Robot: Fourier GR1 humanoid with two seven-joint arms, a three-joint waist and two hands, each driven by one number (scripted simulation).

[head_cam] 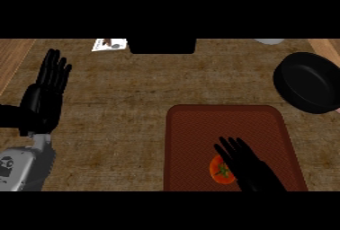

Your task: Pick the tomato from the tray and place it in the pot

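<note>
Tomato (221,171) still on tray (199,134); right hand (249,164) open beside it, fingers straight. Left hand (45,90) open, resting. Pot (309,83) awaits; grasp and carry remain.

Left hand (41,101): matte black throughout, long slender fingers, broad flat palm, no markings visible. Left forearm (25,168): light grey casing, rounded in shape, with a narrow grey wrist link joining it to the black hand; small dark marks on the casing, too small to identify. Right hand (249,168): same matte black, same slender fingers. Right forearm not visible.
</note>
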